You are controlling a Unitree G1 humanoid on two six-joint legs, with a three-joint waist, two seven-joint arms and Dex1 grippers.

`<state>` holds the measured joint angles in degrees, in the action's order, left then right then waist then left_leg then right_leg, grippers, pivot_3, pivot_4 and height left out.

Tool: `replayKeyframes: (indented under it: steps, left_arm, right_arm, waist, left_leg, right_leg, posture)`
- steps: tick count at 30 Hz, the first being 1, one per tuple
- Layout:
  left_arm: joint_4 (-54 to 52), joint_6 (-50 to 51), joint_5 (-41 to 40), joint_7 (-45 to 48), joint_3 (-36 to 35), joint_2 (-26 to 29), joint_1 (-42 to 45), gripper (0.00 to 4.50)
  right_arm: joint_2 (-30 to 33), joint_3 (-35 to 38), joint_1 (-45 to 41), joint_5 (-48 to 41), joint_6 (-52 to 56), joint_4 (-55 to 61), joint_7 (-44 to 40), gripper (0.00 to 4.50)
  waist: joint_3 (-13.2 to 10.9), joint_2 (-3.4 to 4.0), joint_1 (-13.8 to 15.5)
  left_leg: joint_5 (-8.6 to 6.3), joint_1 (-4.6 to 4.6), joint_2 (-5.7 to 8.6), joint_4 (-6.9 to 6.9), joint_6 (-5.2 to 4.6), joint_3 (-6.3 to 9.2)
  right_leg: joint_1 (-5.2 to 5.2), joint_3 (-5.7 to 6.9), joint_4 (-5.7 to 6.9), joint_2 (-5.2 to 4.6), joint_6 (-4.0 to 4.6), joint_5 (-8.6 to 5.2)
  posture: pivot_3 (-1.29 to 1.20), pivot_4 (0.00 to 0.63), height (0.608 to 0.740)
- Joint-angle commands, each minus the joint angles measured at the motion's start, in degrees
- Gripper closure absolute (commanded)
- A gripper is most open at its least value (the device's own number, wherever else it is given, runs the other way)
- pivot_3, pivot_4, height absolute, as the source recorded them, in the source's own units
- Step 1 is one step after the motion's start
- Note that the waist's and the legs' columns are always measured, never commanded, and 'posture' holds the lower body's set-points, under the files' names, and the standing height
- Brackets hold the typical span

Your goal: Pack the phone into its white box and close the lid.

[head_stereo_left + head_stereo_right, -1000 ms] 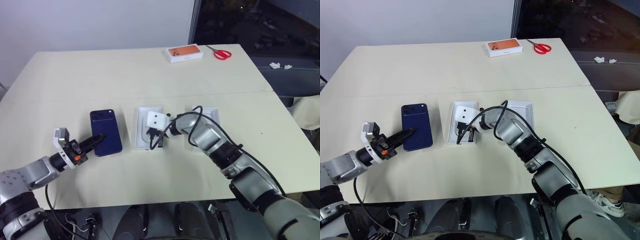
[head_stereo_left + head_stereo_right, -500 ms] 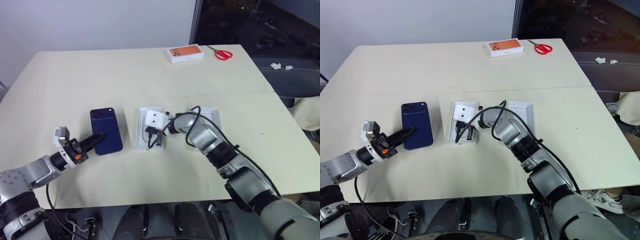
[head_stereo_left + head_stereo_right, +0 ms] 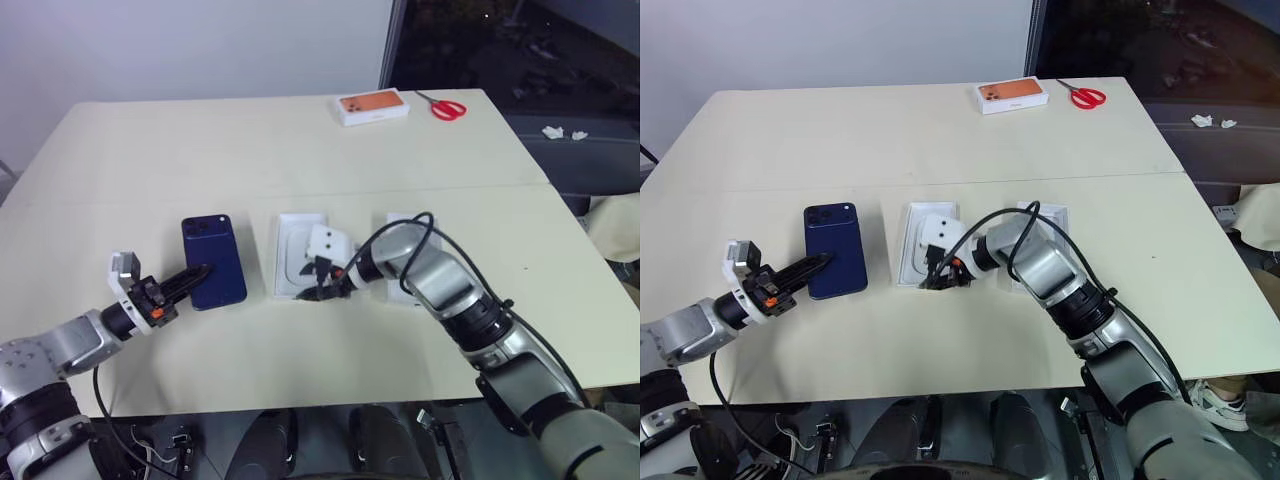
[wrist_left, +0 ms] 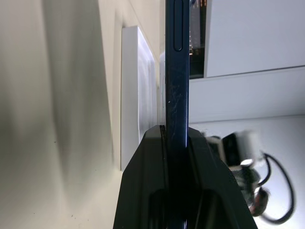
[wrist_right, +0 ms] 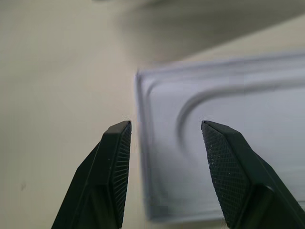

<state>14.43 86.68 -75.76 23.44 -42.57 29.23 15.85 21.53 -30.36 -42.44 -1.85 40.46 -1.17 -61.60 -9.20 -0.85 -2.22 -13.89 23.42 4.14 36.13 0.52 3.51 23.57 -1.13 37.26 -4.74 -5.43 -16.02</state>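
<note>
The dark navy phone (image 3: 213,258) is held up off the table, left of centre. My left gripper (image 3: 196,275) is shut on its near edge, and the left wrist view shows the phone's (image 4: 176,71) thin side clamped between the fingers. To its right lies a white moulded insert (image 3: 290,262) with an oval recess. My right gripper (image 5: 164,126) stands open at that insert's (image 5: 214,86) near corner, holding nothing. A second white tray (image 3: 1052,213) sits mostly under my right forearm. I cannot tell whether it is the white box or the lid.
An orange-topped white box (image 3: 371,106) and red scissors (image 3: 445,106) lie at the far right edge of the cream table (image 3: 250,160). A black cable loops over my right forearm above the hidden tray.
My right gripper went from shut to open and drew back from the middle of the insert to its near corner. The left gripper and the phone stayed put.
</note>
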Motion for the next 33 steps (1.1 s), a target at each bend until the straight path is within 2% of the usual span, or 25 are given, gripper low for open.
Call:
replayKeyframes:
  steps: [1, 31, 33]
  left_arm:
    - [-2.3, -0.6, -2.8, 0.6, -0.2, 0.9, 0.2, 4.5]
    - [-2.2, -1.7, -7.2, -1.8, 1.2, 1.0, -0.9, 4.5]
    - [-2.1, -1.8, -7.4, -2.1, 1.3, 1.1, -0.9, 4.5]
  right_arm:
    - [0.0, -0.8, -0.4, 1.0, -2.1, 1.7, 0.8, 2.08]
    - [-0.8, -1.5, 0.1, 2.1, -2.5, 0.4, 2.1, 2.08]
    - [-0.8, -1.5, 0.0, 2.4, -2.8, 0.1, 2.3, 2.59]
  waist:
    - [0.0, 0.0, -0.2]
    - [0.0, -0.01, 0.1]
    - [0.0, -0.01, 0.1]
  left_leg:
    - [0.0, 0.0, 0.0, 0.0, 0.0, 0.0]
    - [0.01, 0.0, 0.0, 0.01, 0.02, 0.0]
    - [0.01, 0.0, 0.0, 0.02, 0.02, 0.0]
  right_leg:
    - [0.0, 0.0, 0.0, 0.0, 0.0, 0.0]
    - [-0.01, 0.0, -0.01, 0.0, 0.0, 0.0]
    - [-0.02, 0.0, -0.01, 0.0, 0.0, 0.0]
  posture:
    - [0.0, 0.15, 0.74]
    - [0.0, 0.15, 0.74]
    - [0.0, 0.15, 0.74]
